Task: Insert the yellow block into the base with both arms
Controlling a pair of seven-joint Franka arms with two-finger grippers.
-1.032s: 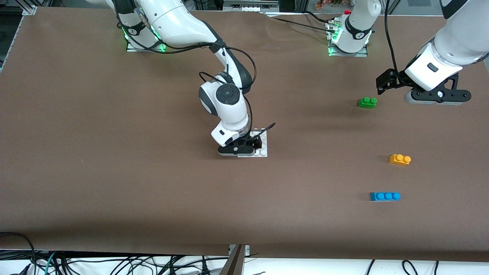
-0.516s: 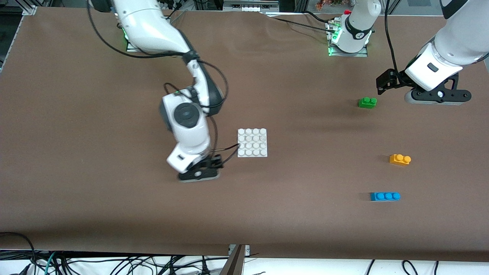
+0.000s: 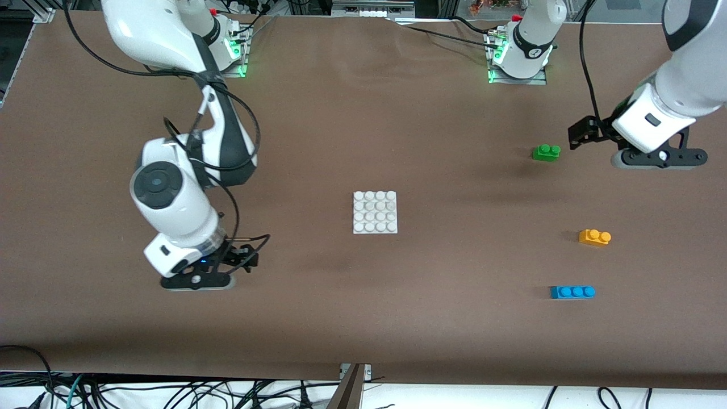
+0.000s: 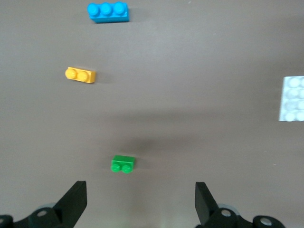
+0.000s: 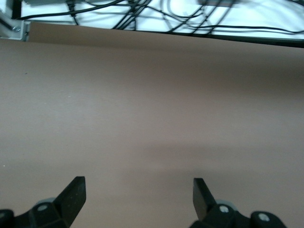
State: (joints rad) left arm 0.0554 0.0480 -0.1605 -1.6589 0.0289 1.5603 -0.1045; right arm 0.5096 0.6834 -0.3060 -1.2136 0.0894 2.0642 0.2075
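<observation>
The yellow block (image 3: 594, 237) (image 4: 80, 75) lies on the brown table toward the left arm's end, with nothing touching it. The white studded base (image 3: 375, 212) (image 4: 293, 99) sits flat at the table's middle, uncovered. My left gripper (image 3: 659, 160) (image 4: 140, 192) hangs open and empty over bare table beside the green brick (image 3: 546, 152) (image 4: 123, 164). My right gripper (image 3: 196, 282) (image 5: 137, 187) is open and empty, high over bare table toward the right arm's end, well away from the base.
A blue three-stud brick (image 3: 572, 292) (image 4: 108, 12) lies nearer to the front camera than the yellow block. Cables hang below the table's front edge (image 5: 156, 35). Both arm bases stand along the table's back edge.
The right arm has swung away from over the base toward its own end of the table, uncovering the base. The left gripper has shifted slightly toward its end of the table.
</observation>
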